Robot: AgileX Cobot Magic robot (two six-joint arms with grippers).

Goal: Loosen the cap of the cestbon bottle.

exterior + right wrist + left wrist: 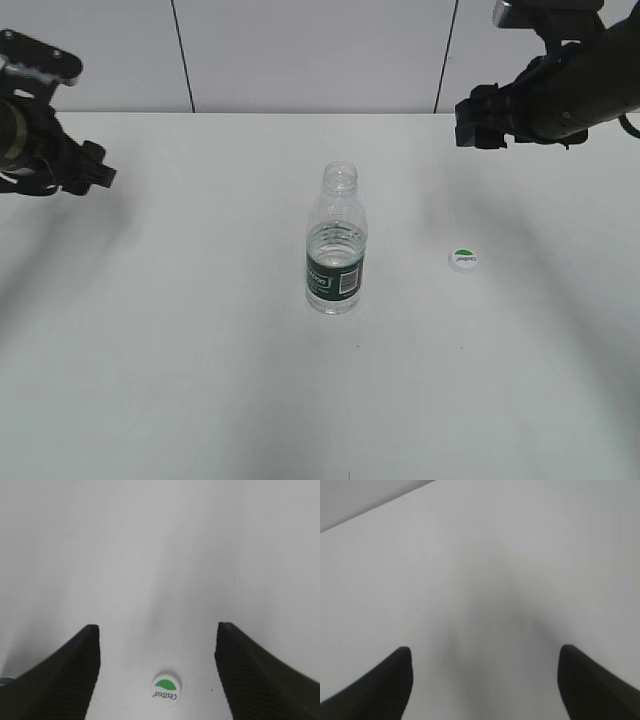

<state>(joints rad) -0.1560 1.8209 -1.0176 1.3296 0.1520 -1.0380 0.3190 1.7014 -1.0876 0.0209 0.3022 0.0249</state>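
White laminate makes up the counter (200, 400), which fills most of the exterior view below a pale panelled wall along the top of the frame. Next in size are the two dark arms: the left hand (95, 178) hangs at the left edge, upper half of the frame, and the right hand (475, 122) at the upper right, both raised off the counter and holding nothing. In the left wrist view the left hand (485, 685) has its fingers spread wide with only bare counter between them; in the right wrist view the right hand (157, 672) is likewise spread. The cestbon bottle (336, 245) stands upright at the centre of the exterior frame, long axis vertical, neck open, water up to about the top of its green label. Smallest is the cap (463, 260), already off and lying flat on the counter, well apart from the bottle to its right, green-and-white top face up. It sits below the right hand in the exterior frame and shows at the bottom centre of the right wrist view (165, 689), between the spread fingers, so the right arm is clearly the nearer one; the task looks done.
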